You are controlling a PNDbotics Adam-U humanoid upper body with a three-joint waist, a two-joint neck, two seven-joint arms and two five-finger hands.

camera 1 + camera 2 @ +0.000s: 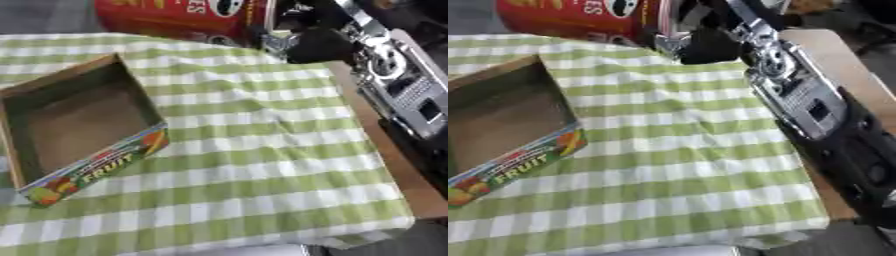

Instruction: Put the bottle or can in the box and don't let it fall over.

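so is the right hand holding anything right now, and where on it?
Yes: the right hand is wrapped around the red cylindrical snack can, at its right-hand end near the metal rim. The can is tilted, off to the far side of the empty cardboard fruit box.

Box (79, 125) left, can (184, 17) behind

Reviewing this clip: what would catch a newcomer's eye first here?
Probably the big red can at the top edge, lying tilted with the right hand at its end. Next, the silver and black arm running down the right side. Then the empty cardboard box marked FRUIT, at left on the green checked cloth.
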